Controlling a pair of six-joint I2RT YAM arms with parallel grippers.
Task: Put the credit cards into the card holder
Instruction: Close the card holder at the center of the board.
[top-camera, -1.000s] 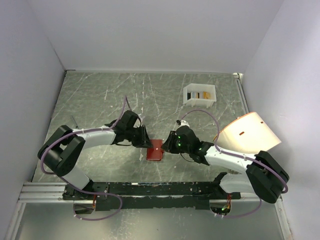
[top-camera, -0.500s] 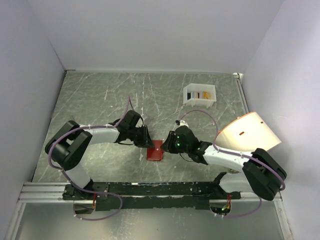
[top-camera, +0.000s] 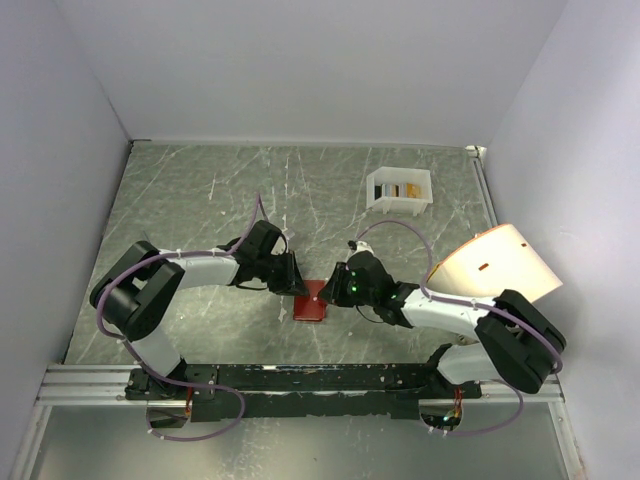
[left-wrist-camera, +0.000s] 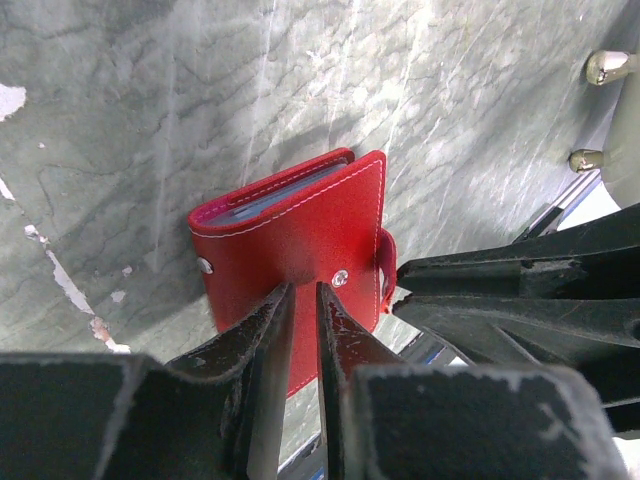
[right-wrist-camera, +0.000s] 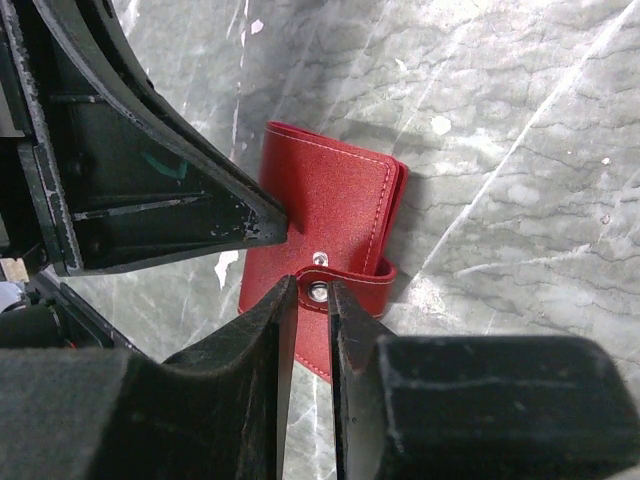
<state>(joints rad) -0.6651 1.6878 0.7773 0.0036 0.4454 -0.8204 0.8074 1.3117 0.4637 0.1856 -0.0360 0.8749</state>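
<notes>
Early days on this one, we'd say. The card holder (top-camera: 311, 300) lies folded on the table between the two arms, just in front of their bases, and no card has gone in as far as we can see. The credit cards (top-camera: 405, 189) sit in the white box (top-camera: 400, 206) toward the back right, well apart from the wallet.

The right gripper (right-wrist-camera: 312, 292) has its fingers pressed in on the snap tab (right-wrist-camera: 350, 277). The tab looks popped off its stud, so we reckon the opening step is underway.

The left gripper (left-wrist-camera: 302, 292) has its fingers nearly together with just a slit between them, and its tips are down on the red cover. It looks like it's pinning the wallet in place. We can't tell if it's actually nipping anything.

What's left is pretty much everything: fold it open, fetch the cards, slide them in.

Writing or logos — none we can read on the wallet, and the cards are too small to make out.
</notes>
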